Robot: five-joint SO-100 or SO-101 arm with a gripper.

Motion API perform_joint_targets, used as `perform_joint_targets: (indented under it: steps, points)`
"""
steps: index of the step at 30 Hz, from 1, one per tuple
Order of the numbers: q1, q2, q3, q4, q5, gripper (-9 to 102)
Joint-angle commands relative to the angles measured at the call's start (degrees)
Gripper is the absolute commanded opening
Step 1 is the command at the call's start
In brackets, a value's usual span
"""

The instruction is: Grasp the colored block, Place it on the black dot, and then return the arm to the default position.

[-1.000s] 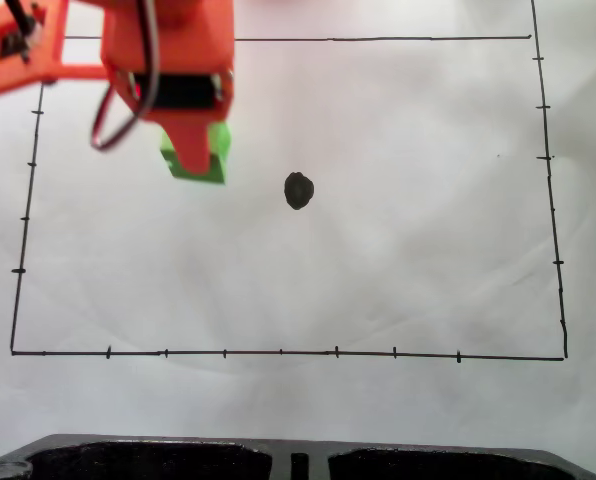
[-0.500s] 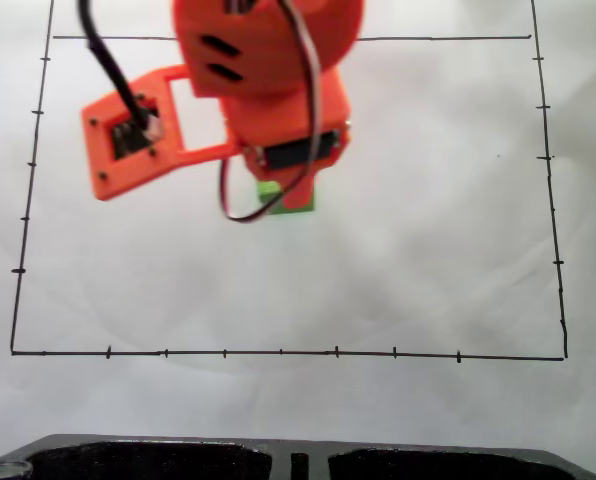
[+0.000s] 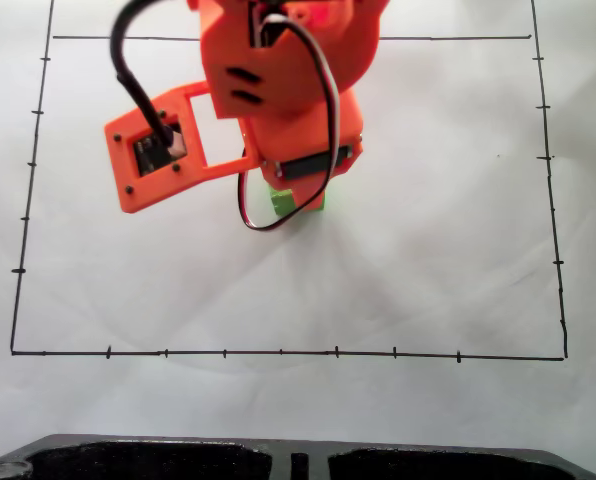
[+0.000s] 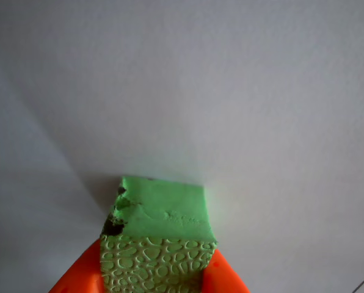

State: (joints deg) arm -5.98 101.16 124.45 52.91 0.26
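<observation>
Orange end effector (image 4: 154,278) clamps the colored block (image 4: 160,241), wrist view shows; fixed view half-hides it.

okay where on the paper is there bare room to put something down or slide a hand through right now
Bare paper runs from the arm right to the right border line, and between the green block and the bottom border line. A narrower strip lies between the camera module and the left border line. The upper middle is crowded by arm, cables and block.

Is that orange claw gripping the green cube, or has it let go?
Gripping. In the wrist view, the end effector's orange fingers press both sides of the green cube.
</observation>
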Motion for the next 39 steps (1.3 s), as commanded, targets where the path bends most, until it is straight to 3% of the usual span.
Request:
perform_joint_targets:
  steps: [1, 6, 10, 15, 20, 30, 39]
  points:
    - [-0.1, 0.7, -0.7, 0.4, 1.1, 15]
    - [0.0, 2.2, -0.5, 1.7, 1.0, 20]
    - [0.3, 4.7, -0.8, 4.2, 0.5, 33]
    - [0.7, 10.1, -0.7, 10.5, 0.1, 47]
    - [2.6, 17.8, -0.6, 16.5, -1.5, 52]
    - [6.3, 38.4, 5.1, 21.9, -8.1, 50]
    - [9.2, 59.5, 20.3, 19.6, -11.2, 26]
